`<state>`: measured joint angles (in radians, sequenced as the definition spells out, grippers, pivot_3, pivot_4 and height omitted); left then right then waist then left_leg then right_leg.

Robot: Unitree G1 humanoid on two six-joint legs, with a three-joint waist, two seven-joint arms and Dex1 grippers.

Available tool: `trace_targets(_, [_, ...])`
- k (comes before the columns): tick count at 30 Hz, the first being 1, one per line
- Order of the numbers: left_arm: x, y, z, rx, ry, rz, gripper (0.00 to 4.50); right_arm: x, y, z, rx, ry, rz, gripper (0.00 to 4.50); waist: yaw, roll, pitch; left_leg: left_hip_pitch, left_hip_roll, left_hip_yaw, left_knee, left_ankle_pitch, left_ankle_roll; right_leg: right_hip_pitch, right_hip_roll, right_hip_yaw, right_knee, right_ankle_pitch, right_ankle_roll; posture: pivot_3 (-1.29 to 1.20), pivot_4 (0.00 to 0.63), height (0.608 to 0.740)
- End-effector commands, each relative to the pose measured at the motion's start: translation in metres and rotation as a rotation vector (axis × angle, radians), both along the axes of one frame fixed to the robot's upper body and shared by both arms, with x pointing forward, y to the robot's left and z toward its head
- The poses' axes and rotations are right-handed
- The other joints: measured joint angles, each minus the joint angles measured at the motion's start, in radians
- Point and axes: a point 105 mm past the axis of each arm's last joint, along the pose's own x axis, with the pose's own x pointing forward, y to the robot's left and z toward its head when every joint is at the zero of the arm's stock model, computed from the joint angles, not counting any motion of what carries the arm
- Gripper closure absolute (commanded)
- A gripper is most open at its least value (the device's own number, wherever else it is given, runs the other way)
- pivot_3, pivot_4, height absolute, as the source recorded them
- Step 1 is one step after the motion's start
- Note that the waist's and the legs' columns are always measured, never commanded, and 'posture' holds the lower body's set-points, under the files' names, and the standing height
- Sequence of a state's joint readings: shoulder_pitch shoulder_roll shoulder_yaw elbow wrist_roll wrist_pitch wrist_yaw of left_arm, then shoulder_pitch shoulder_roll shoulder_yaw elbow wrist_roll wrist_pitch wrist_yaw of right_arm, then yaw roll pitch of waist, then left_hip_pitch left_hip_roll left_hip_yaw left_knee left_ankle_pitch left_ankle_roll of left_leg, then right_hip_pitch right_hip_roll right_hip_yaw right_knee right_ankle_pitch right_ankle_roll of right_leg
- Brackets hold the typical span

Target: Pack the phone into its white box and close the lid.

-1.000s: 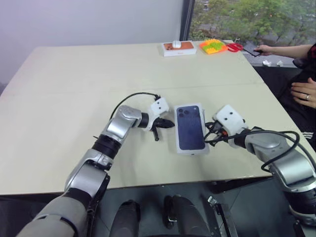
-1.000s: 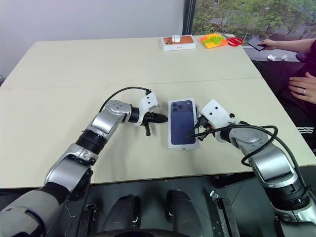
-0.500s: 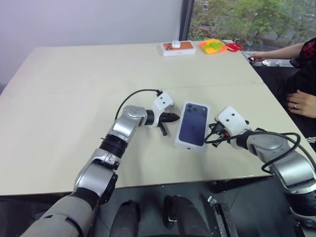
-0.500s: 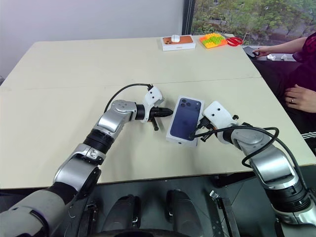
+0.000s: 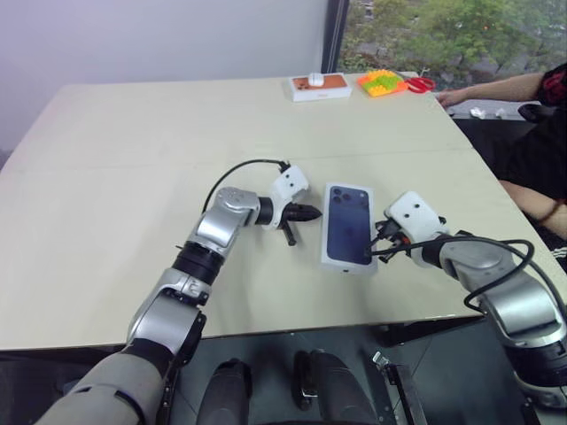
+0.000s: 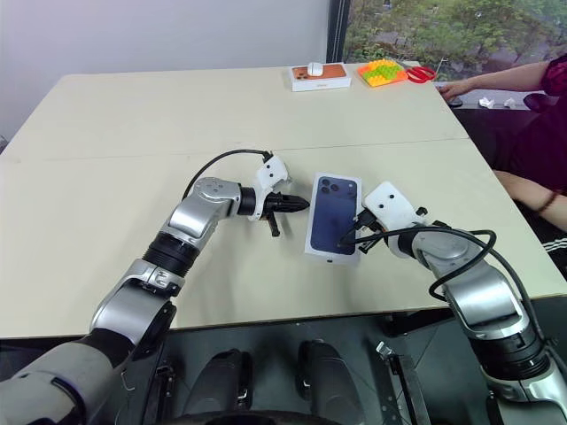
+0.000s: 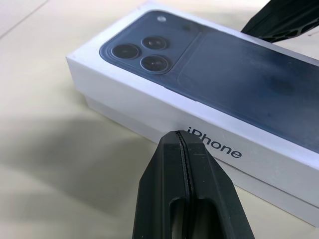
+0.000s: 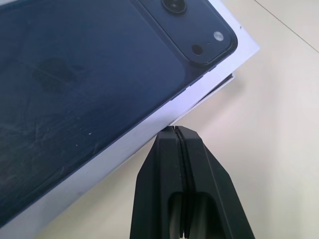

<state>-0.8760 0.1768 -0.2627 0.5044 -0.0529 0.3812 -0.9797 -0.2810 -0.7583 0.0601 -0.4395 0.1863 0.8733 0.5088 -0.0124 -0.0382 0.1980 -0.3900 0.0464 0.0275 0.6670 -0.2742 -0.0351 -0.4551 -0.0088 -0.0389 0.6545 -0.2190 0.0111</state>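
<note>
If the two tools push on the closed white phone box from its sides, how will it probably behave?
The white box lies flat and low on the table, so it probably slides or turns rather than tips. Its cardboard walls look stiff, so shut tool tips like the left tool likely will not dent it. The lid looks glossy, so perhaps slippery.

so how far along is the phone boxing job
Nearly done: the lid with the printed phone picture sits on the white box, though its base still shows below the lid's edge. In hand: the left gripper and right gripper, both shut, flank its sides. Left: perhaps seating the lid fully.
</note>
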Motion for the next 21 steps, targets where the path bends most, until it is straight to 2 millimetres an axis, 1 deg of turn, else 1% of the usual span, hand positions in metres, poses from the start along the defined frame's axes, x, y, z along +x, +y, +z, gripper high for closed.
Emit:
trace_targets(1, [-0.002,-0.009,0.011,-0.023,-0.042,-0.022,4.5,0.003,0.006,0.016,0.008,-0.066,0.026,4.48,0.001,0.0,0.0,0.0,0.0,0.0,0.0,0.0,0.0,0.0,0.0,0.0,0.0,0.0,0.0,0.0,0.15,0.74])
trace_targets(9, [0.004,-0.012,0.008,-0.029,-0.039,0.022,4.5,0.003,0.009,0.016,0.009,-0.068,0.035,4.48,0.0,0.0,0.0,0.0,0.0,0.0,0.0,0.0,0.0,0.0,0.0,0.0,0.0,0.0,0.0,0.0,0.15,0.74])
trace_targets(14, [0.007,-0.01,0.007,-0.025,-0.038,0.042,4.5,-0.001,0.016,0.016,0.013,-0.061,0.062,4.48,0.0,0.0,0.0,0.0,0.0,0.0,0.0,0.0,0.0,0.0,0.0,0.0,0.0,0.0,0.0,0.0,0.15,0.74])
trace_targets(21, [0.008,-0.009,0.007,-0.031,-0.038,0.046,4.5,-0.003,0.02,0.015,0.016,-0.057,0.072,4.48,0.0,0.0,0.0,0.0,0.0,0.0,0.0,0.0,0.0,0.0,0.0,0.0,0.0,0.0,0.0,0.0,0.15,0.74])
